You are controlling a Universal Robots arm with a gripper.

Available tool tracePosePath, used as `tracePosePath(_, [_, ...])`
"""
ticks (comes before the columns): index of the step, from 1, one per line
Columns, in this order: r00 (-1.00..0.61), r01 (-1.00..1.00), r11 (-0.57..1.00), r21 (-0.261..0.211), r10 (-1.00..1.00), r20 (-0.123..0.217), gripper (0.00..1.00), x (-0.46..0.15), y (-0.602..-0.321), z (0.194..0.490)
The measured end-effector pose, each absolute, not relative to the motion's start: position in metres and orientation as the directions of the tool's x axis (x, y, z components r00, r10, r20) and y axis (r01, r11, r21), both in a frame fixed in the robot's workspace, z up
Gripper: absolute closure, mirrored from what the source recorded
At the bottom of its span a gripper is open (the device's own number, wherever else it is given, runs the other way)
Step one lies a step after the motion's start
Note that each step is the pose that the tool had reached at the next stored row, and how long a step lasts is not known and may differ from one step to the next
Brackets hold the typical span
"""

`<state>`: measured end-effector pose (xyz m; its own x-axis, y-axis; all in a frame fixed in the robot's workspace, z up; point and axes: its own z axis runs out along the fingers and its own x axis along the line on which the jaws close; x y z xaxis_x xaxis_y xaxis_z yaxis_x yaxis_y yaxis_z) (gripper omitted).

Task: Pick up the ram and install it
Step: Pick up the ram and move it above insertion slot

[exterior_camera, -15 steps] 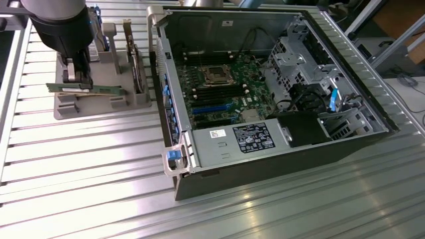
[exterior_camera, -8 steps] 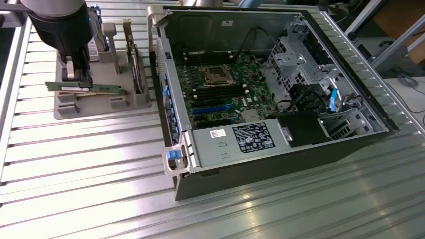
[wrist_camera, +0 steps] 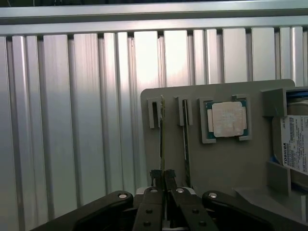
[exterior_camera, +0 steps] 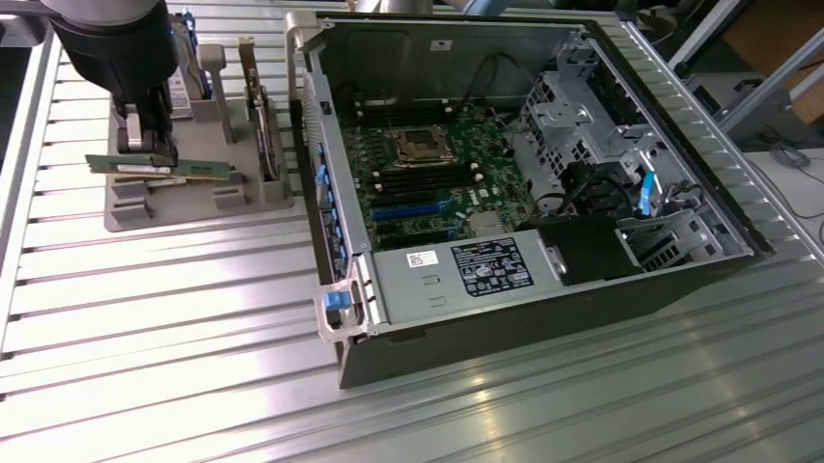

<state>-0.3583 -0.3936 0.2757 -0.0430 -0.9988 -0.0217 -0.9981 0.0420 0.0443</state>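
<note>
The ram (exterior_camera: 196, 166) is a thin green stick lying level over the grey holder (exterior_camera: 193, 207) at the exterior view's left. My gripper (exterior_camera: 145, 149) comes down from above and is shut on it near its middle. In the wrist view the ram (wrist_camera: 162, 134) shows edge-on, pinched between the black fingers of the gripper (wrist_camera: 163, 174). Whether it still touches its slot I cannot tell. A second green stick (wrist_camera: 185, 139) stands in the neighbouring slot of the holder (wrist_camera: 231, 163).
An open computer case (exterior_camera: 338, 193) fills the exterior view's right, its motherboard (exterior_camera: 431, 169) showing black memory slots and a processor socket. The holder also carries a square silver processor (wrist_camera: 227, 119), a hard drive (wrist_camera: 294, 144) and upright cards (exterior_camera: 264, 135). Ribbed metal tabletop (exterior_camera: 154, 318) lies around.
</note>
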Motion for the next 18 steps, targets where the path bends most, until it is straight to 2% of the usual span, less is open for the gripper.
tracePosePath(18, [-0.043, -0.998, 0.042, 0.044, -0.999, -0.022, 0.87, -0.3583, -0.3936, 0.2849])
